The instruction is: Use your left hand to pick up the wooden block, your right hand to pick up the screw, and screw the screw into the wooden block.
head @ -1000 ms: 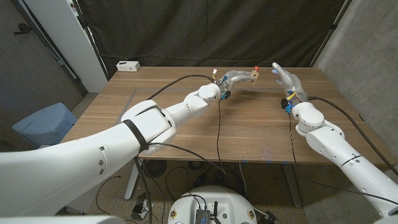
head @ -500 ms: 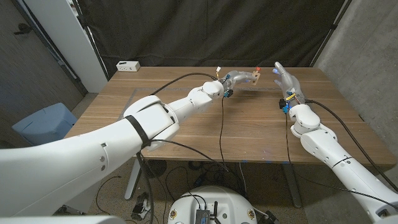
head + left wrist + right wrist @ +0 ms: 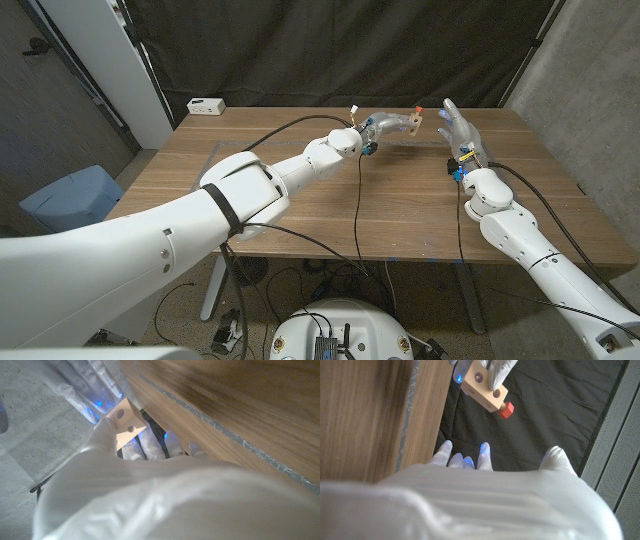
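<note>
My left hand (image 3: 383,124) holds a small pale wooden block (image 3: 411,123) in the air above the table's far edge. A red-headed screw (image 3: 416,108) sticks out of the block. In the right wrist view the block (image 3: 482,384) shows two round holes, with the red screw (image 3: 506,410) at one end and the left hand's fingers (image 3: 498,371) around it. My right hand (image 3: 458,124) hangs just right of the block with fingers spread and nothing in it. In the left wrist view the block (image 3: 126,422) sits at my fingertips, with the right hand's fingers (image 3: 85,382) close beyond it.
A white box (image 3: 206,105) lies at the table's (image 3: 300,215) back left corner. Black cables (image 3: 356,205) run over the tabletop from both wrists. A blue bin (image 3: 68,198) stands on the floor to the left. A black curtain hangs behind the table.
My right arm has turned a little in place, its hand still spread. The left hand keeps hold of the block in nearly the same place.
</note>
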